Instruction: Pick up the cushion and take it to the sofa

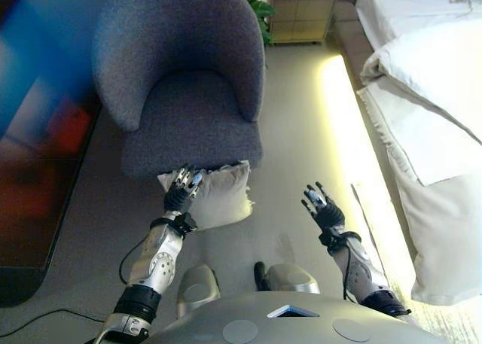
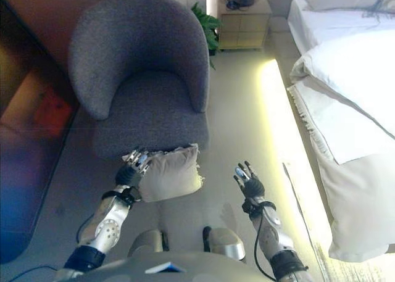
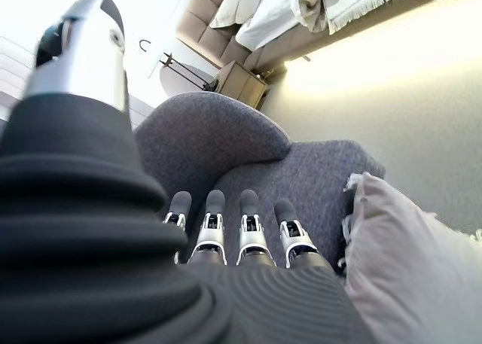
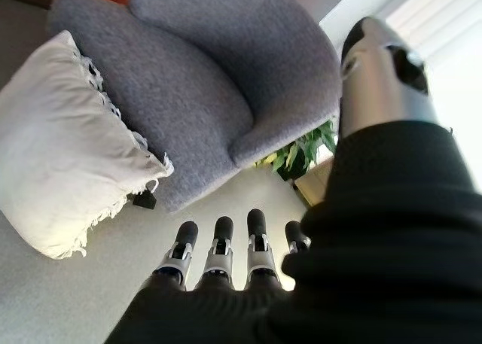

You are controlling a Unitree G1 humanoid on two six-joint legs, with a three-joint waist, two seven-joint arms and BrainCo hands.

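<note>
With the cushion (image 2: 171, 171) on the floor against the grey armchair (image 2: 147, 78), the left hand (image 2: 131, 168) at its left edge and the right hand (image 2: 247, 181) well right, both straight-fingered and empty, should close in evenly from both sides before lifting.

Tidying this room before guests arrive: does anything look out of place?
Yes: the cream fringed cushion lies on the floor, propped against the front of the grey upholstered armchair rather than on a seat.

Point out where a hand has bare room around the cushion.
Bare carpet lies between the cushion and the bed, around the right hand. It is crowded where the cushion leans on the armchair, beside the left hand.
</note>
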